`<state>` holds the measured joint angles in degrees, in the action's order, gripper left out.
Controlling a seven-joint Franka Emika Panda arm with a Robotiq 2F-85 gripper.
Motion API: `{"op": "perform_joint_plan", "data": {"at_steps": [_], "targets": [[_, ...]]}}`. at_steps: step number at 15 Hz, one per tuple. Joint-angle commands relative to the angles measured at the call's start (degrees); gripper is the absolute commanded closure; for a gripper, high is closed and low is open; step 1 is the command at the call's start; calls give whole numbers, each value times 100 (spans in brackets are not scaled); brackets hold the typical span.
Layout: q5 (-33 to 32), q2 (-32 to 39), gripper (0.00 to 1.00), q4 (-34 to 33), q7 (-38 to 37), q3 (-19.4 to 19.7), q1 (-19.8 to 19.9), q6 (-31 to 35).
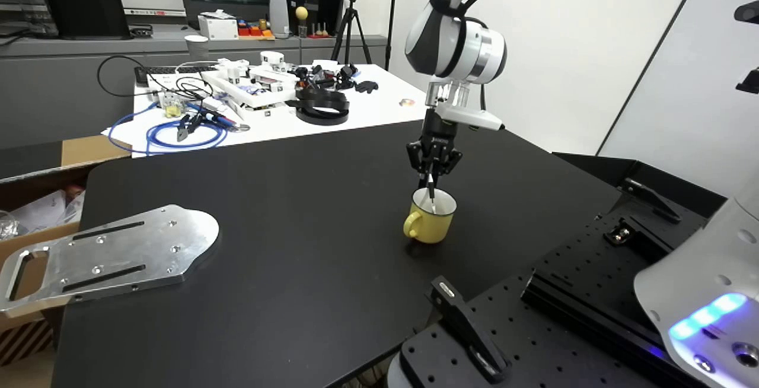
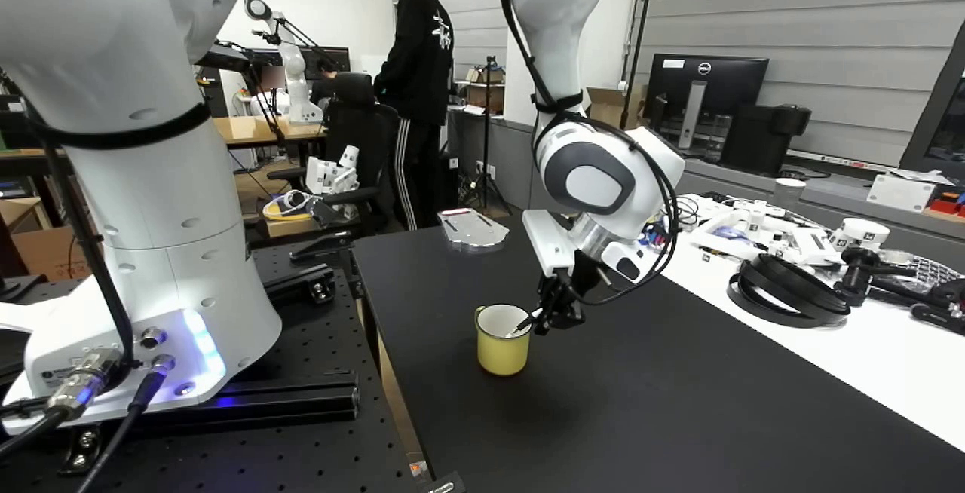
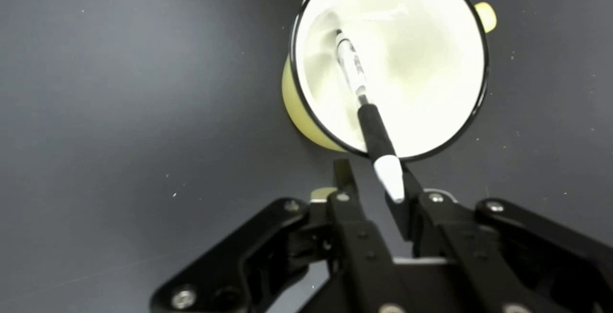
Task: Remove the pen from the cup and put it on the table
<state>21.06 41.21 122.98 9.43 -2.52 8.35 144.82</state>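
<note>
I see the pen (image 3: 369, 117) in the cup (image 3: 299, 117), tilted: on my wrist view its far end sits inside at about 10 o'clock, while the dark section crosses the rim at 6 and the white end pokes out past it. The cup stands upright on the table (image 3: 143, 174), handle (image 3: 486, 17) at 2 in that view. Just off the cup's 6 o'clock side I have the claw (image 3: 374, 179) partway open, a modest gap between its fingers (image 3: 344, 174) and nothing gripped; the white end overlaps the finger on the 3 o'clock side, though I can't tell whether they touch. Further out, in an exterior view, I have the metal plate (image 1: 130, 245) at the cup's 9, the white table (image 1: 385, 100) with its jumble of parts (image 1: 249, 94) at 10, and my base (image 1: 694, 281), its blue light (image 1: 708, 317) glowing, near 4. In an exterior view a man (image 2: 418, 63) in black stands at 11.
</note>
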Motion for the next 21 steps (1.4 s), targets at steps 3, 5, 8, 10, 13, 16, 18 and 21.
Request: {"op": "perform_joint_plan", "data": {"at_steps": [3,5,8,10,13,16,18,21], "targets": [[-275,8,37,-202,-396,39,-26,-245],[-334,-35,23,-188,-474,64,-59,-249],[-367,-88,3,-189,-574,55,-64,-431],[-344,-146,0,-167,-581,28,-63,-535],[-334,-246,0,-139,-632,39,-93,-733],[-318,-351,0,-122,-670,53,-98,-932],[-303,-381,25,-102,-646,56,-95,-948],[-281,-386,42,-108,-628,51,-83,-1002]]}}
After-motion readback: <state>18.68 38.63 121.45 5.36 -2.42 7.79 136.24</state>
